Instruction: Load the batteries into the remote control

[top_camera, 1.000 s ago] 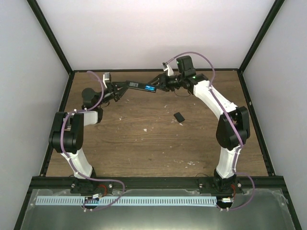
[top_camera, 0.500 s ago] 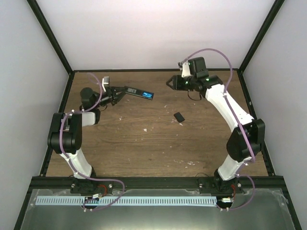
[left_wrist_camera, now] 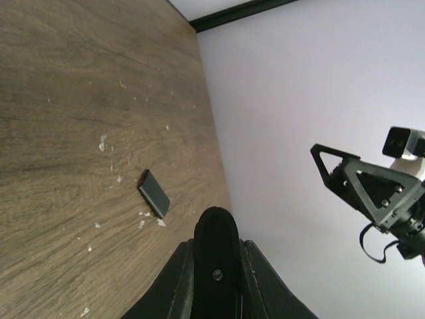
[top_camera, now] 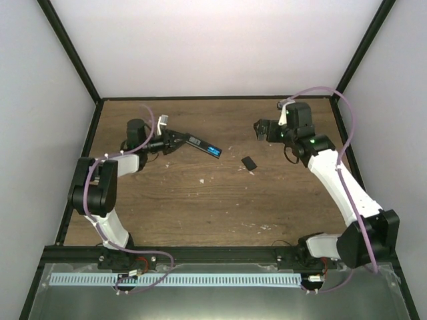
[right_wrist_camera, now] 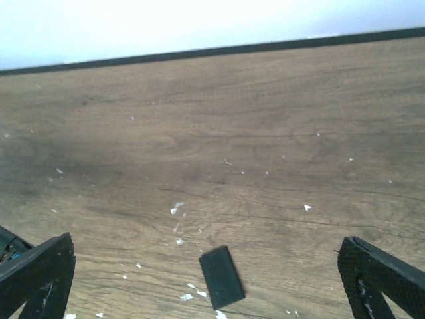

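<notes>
From above, my left tool [top_camera: 171, 141] is clenched on one end of the remote [top_camera: 197, 144], which reaches rightward over the tabletop [top_camera: 200, 200]; a strip of blue, the batteries [top_camera: 212, 149], shows in its free end, though I cannot tell the two apart, nor whether that end touches the wood. My left wrist view shows none of that blue; there the remote [left_wrist_camera: 215, 256] is a black bar seen endwise, gripped between my fingers [left_wrist_camera: 180, 282], and it blocks the bottom of the view. My right tool [top_camera: 258, 129] is released and holds nothing; it hangs well to the right of the remote's tip. The right wrist view shows its fingers [right_wrist_camera: 40, 274] spread wide at the bottom corners. A small black cover [top_camera: 249, 163] lies flat between the two tools, nearer me, apart from the remote; both wrist views catch it, with white specks [right_wrist_camera: 176, 209] scattered on the wood around it.
</notes>
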Robot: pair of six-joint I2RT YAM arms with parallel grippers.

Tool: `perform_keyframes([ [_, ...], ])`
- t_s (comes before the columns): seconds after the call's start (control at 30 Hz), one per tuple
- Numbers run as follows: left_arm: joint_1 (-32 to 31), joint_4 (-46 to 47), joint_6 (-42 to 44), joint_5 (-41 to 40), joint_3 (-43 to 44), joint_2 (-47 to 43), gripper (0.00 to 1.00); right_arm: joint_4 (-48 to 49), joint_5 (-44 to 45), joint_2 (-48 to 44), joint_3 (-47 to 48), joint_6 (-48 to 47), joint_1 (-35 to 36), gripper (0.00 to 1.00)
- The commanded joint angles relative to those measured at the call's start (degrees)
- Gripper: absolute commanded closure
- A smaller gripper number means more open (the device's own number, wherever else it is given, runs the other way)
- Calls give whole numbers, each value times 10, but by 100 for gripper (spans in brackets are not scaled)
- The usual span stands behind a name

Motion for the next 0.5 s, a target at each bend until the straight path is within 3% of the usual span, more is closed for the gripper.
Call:
perform_keyframes([
  [0.0,-16,-60,59,-10,16,17,100,-9,-61,40,-28,-46,-15,0],
  [0.23,-44,-225,178,-49,45,29,100,-10,-127,83,-68,-126,-14,9],
  [0.47,-48,-258,202,-75,39,31,100,-46,-106,148,-55,-174,-14,16],
])
